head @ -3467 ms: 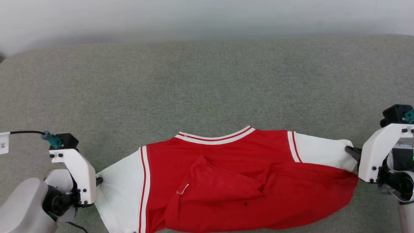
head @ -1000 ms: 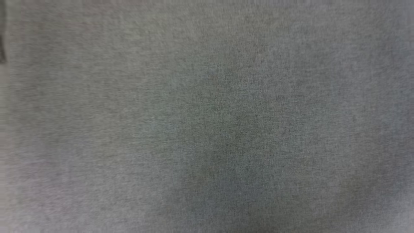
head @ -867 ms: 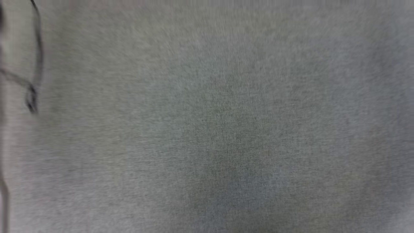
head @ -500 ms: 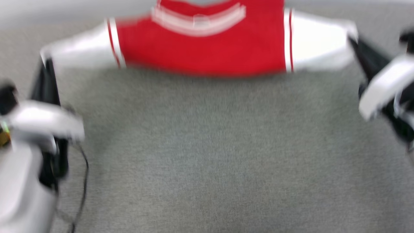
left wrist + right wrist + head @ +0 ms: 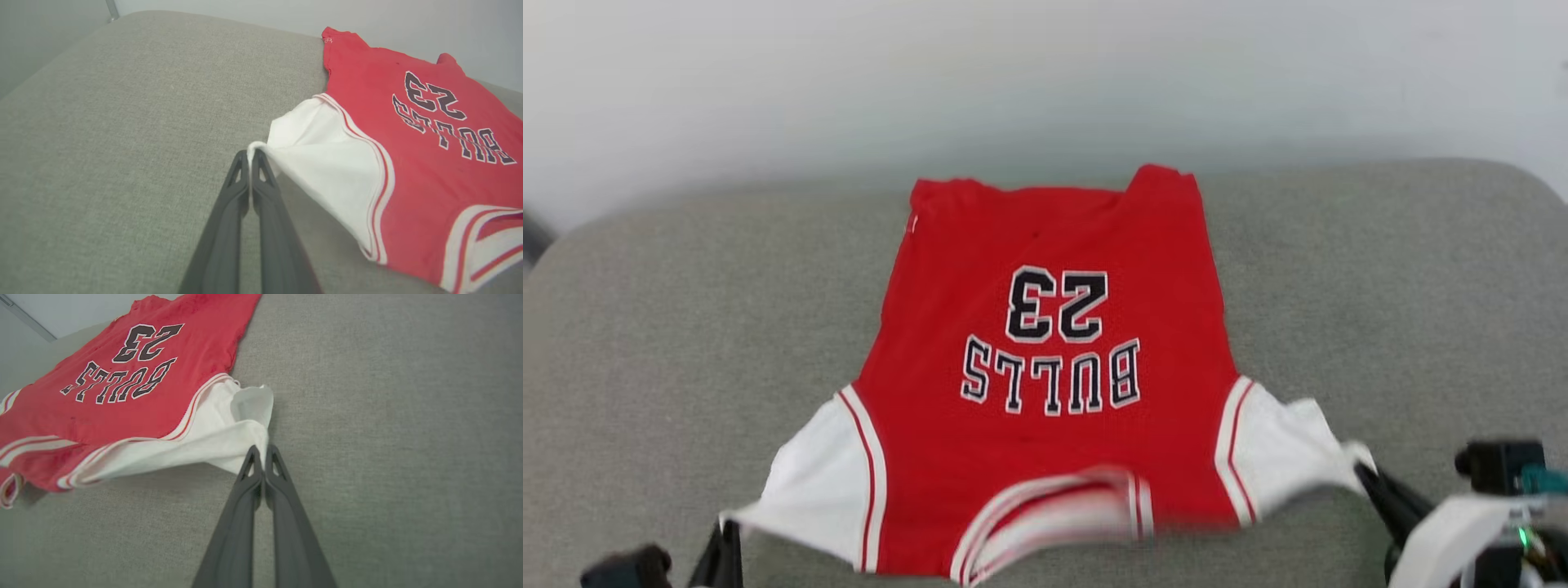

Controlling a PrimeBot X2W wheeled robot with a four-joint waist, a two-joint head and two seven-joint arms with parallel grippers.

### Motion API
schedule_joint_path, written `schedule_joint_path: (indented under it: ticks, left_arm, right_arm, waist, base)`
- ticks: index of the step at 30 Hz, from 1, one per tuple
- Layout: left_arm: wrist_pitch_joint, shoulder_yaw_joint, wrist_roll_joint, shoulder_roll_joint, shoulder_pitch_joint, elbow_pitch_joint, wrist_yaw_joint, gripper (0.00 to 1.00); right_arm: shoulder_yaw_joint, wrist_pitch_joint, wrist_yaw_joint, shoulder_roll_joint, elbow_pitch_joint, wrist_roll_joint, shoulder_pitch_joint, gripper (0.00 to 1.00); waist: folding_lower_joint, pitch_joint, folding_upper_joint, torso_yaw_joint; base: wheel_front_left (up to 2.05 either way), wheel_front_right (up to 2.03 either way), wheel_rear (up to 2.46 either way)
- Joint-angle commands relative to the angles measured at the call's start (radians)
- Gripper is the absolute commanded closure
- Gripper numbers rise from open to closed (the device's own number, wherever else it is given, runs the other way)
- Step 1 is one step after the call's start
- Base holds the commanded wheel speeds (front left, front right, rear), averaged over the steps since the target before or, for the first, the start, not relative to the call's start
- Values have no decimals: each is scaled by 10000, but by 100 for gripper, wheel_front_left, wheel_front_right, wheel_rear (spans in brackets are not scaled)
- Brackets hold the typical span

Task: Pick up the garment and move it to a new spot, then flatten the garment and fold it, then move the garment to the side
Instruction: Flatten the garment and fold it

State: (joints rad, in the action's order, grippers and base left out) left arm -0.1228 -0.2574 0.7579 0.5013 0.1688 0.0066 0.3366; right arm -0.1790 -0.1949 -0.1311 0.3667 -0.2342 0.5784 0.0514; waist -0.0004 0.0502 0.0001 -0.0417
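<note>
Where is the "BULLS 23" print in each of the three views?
Head view: print at the centre, upside down.
Left wrist view: print at the right, above the middle.
Right wrist view: print at the upper left.
Shared landmark: the striped collar, below the print in the head view, lower right in the left wrist view, far left in the right.

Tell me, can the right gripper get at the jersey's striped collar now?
Probably not yet: the right gripper is shut on the jersey at its white sleeve. Bare grey surface lies between it and the collar, so after release, likely yes.
</note>
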Motion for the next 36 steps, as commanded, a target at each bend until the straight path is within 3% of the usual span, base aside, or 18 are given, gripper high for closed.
schedule_joint_path:
  ticks: [1,6,7,9,10,15,21,29,36]
  left_arm:
    - [60,-30,-4,1,344,-69,108,100]
    - [228,-275,141,-183,1423,-420,365,100]
    - [249,-331,153,-212,1517,-483,378,100]
    - [208,-394,72,-217,1660,-547,444,100]
    - [193,-420,22,-233,1701,-563,487,100]
    - [31,-444,-77,-318,1581,-720,593,100]
    - [-232,-381,-272,-294,1149,-1263,598,100]
    - [-527,-619,-695,-468,-11,-1983,409,100]
    - [-779,-1124,-973,-941,-1285,-1972,-92,100]
  right_arm:
    - [229,-7,7,-131,105,-114,-428,100]
    - [1271,-450,7,-858,641,-519,-2181,100]
    - [1444,-556,5,-985,747,-643,-2458,90]
    - [1728,-751,7,-1237,1011,-928,-2858,54]
    - [1847,-835,5,-1402,1154,-1005,-3019,0]
    - [2390,-1164,5,-1704,1950,-1502,-2824,0]
    - [3491,-1861,5,-1742,2050,-1721,-875,0]
    - [4885,-3482,5,-1524,-555,-1657,3880,0]
    - [5076,-5733,5,-920,-2253,-2521,7099,0]
  waist:
    - [4,-258,-1,104]
    - [4,-580,-1,298]
    - [4,-608,-1,351]
    - [4,-617,-1,415]
    - [4,-620,-1,450]
    - [4,-574,-1,575]
    - [4,-148,-1,863]
    - [4,1645,-1,1857]
    - [4,3163,-1,2893]
  base:
    - [0,0,0]
    - [0,0,0]
    - [0,0,0]
    - [0,0,0]
    - [0,0,0]
    - [0,0,0]
    - [0,0,0]
    - [0,0,0]
    - [0,0,0]
